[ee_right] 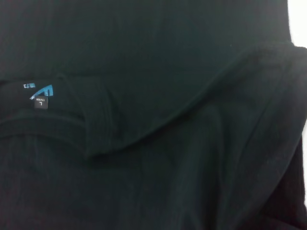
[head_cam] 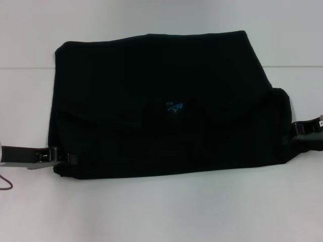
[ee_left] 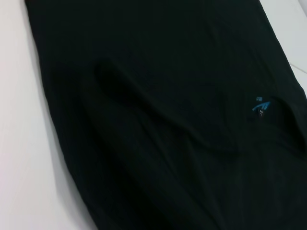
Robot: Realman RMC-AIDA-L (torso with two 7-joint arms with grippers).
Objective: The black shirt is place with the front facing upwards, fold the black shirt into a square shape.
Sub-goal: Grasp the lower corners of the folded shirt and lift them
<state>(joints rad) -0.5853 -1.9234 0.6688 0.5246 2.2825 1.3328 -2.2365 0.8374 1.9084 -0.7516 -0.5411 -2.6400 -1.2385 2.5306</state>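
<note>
Black cloth shirt (head_cam: 161,101) lies folded on the white table (head_cam: 161,212); only the head view shows the left gripper (head_cam: 59,157) and right gripper (head_cam: 295,130) at its near corners, grip unclear; the right wrist view shows the blue neck label (ee_right: 41,93).

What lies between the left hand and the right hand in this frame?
In the head view, the black shirt, partly folded, spans the whole stretch from the left hand to the right hand, blue neck label mid-way.

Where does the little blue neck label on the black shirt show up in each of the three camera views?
Head view: the blue neck label sits near the middle of the black shirt.
Left wrist view: the label is toward the right edge, on the cloth.
Right wrist view: the label is near the left edge, beside the collar band.
Shared landmark: the label itself.
</note>
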